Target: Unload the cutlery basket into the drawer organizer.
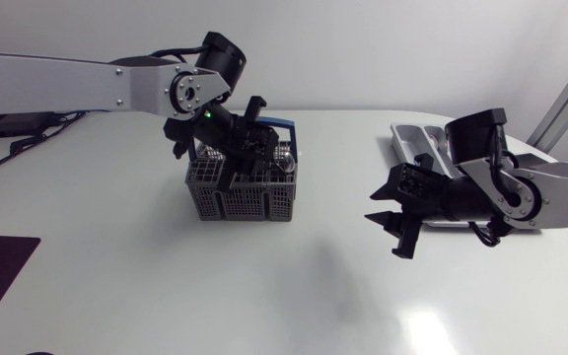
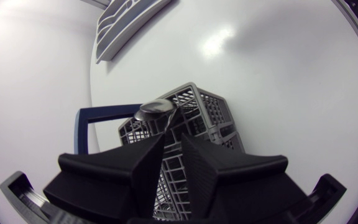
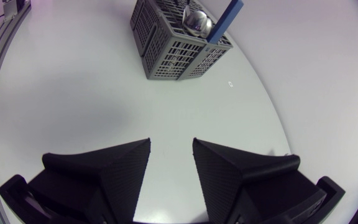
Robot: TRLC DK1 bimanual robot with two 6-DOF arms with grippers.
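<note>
My left gripper (image 2: pixel 172 146) is right over the one cutlery basket (image 2: pixel 210 112). Its jaws are a narrow slot apart, and the only spoon (image 2: pixel 156 112) I can see stands upright, handle running down into that slot. Can't tell if it's pinched. Right gripper (image 3: pixel 171 143) hangs open and empty, well apart. The one drawer organizer (image 2: pixel 129 22) sits far across the bench (image 1: pixel 166 296), nearer my right arm.

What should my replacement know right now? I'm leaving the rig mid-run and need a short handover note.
Left gripper: down at the cutlery basket, right at the spoon standing in it; grip unclear.
Right gripper: open, empty, above bare table between basket and drawer organizer.
Done: nothing evident; no cutlery shows in the organizer's visible part.
To do: lift the spoon out, set it in the organizer, then check the basket for more.
</note>
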